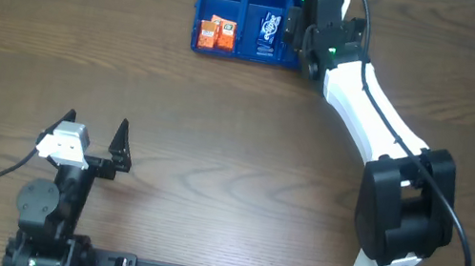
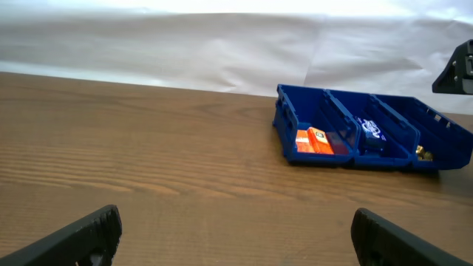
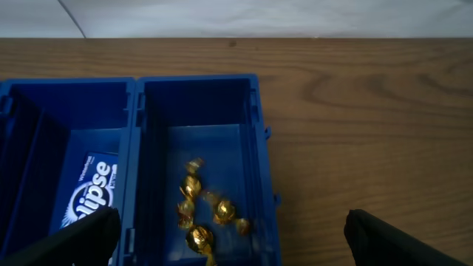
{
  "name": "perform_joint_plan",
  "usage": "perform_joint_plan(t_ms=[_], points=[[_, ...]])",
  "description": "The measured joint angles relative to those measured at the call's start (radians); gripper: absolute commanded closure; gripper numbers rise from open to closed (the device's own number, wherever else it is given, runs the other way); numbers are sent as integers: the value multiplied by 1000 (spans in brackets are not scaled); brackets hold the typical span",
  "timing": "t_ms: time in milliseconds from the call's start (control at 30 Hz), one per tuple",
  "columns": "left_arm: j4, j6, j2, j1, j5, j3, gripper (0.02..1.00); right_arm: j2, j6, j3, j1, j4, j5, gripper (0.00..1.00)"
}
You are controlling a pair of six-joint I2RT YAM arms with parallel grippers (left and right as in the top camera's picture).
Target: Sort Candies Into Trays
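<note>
hovering over the rightmost bin of the blue tray (image 1: 199,11), upper centre, the right tool (image 3: 231,240) gapes empty above gold candies (image 3: 199,210). the left tool (image 1: 95,129) sits wide open lower left, seemingly parked clear.

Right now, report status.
Left gripper open, near its base. Right gripper open, empty, over gold candies in blue tray's end compartment. No obstruction seen.

I note white lettering on the blue packet (image 3: 83,198) in the middle compartment of the blue tray (image 3: 198,83), only partly in sight from the right wrist, and marks on the orange packets (image 1: 217,35) too small to read.
</note>
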Motion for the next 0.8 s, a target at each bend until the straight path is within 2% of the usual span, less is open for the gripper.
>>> perform_joint_plan(t_ms=[300,500,600,800], points=[[0,0,0,0,0,0,20,-31,-10,-3,6,-17,-2,1],[0,0,0,0,0,0,20,-300,-97,-5,-51,-40,-7,1],[0,0,0,0,0,0,23,-549,-144,-90,-110,-14,10,1],[0,0,-1,0,0,0,20,-837,-188,-413,-179,45,11,3]])
